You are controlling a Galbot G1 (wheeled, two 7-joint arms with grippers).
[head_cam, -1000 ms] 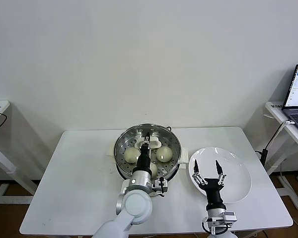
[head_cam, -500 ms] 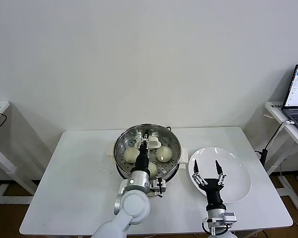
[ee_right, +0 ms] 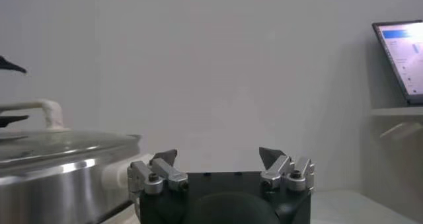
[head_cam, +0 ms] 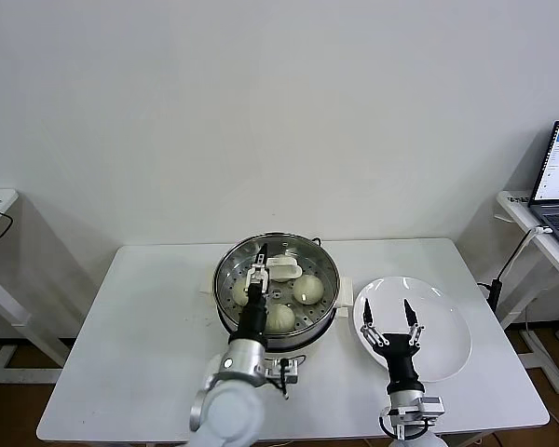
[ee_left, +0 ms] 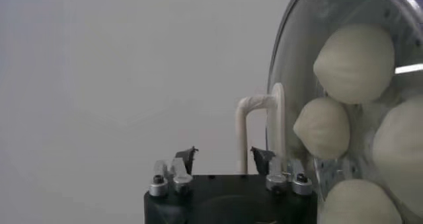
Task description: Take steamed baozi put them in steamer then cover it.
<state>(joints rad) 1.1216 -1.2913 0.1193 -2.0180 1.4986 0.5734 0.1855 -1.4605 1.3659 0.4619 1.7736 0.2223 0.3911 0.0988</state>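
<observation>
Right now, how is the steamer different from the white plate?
The steamer is shiny metal with tall walls; the white plate is flat. The steamer holds four baozi under a glass lid; the plate holds none. Both are round and sit on the table.

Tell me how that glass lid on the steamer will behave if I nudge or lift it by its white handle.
The glass lid is probably rigid, breakable and fairly heavy; the buns show clearly through it. Smooth glass resting on the steamer rim may slide if pushed sideways. Lifted by its slim arched white handle, it could tilt or swing.
</observation>
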